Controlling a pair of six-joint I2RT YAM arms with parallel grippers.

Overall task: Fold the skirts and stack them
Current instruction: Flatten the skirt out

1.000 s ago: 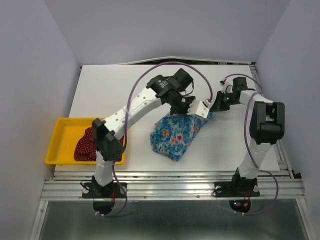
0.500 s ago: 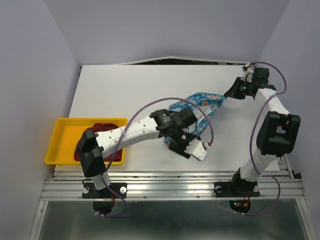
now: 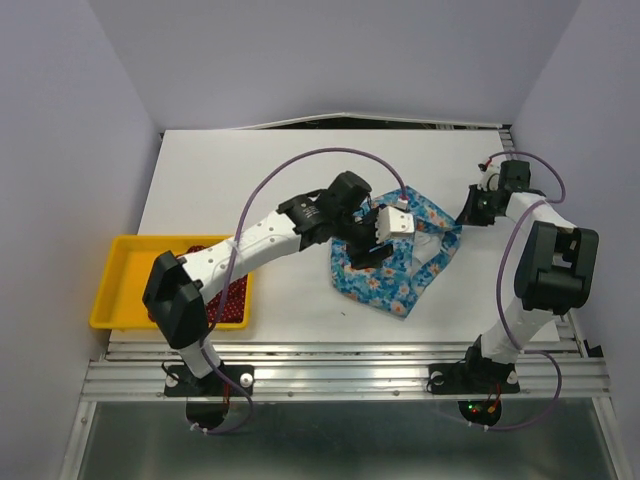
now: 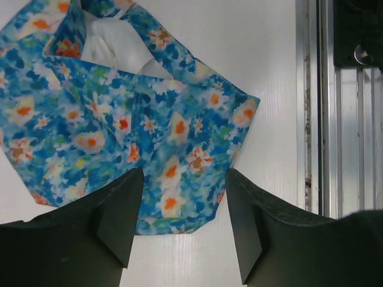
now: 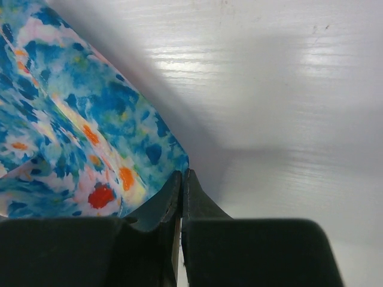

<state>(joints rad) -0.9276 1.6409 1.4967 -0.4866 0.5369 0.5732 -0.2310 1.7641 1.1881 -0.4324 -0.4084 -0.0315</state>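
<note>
The blue flowered skirt (image 3: 395,275) lies loosely spread on the white table, right of centre. My left gripper (image 3: 372,250) hovers over it, open. In the left wrist view the skirt (image 4: 119,113) fills the upper left, and its near corner shows between the spread fingers of the left gripper (image 4: 182,179), which hold nothing. My right gripper (image 3: 468,213) sits at the skirt's right corner. In the right wrist view the right gripper (image 5: 181,174) is shut, and the edge of the skirt (image 5: 72,131) runs into its tips. The dark red skirt (image 3: 228,295) lies bunched in the tray.
A yellow tray (image 3: 120,285) stands at the table's front left, partly behind the left arm. An aluminium rail (image 4: 341,119) runs along the near table edge (image 3: 350,350). Purple walls close in the left, right and back sides.
The left gripper opened and let go of the blue skirt, then swung back over it. The skirt went from a stretched strip to lying spread. The right gripper moved further to the right.
</note>
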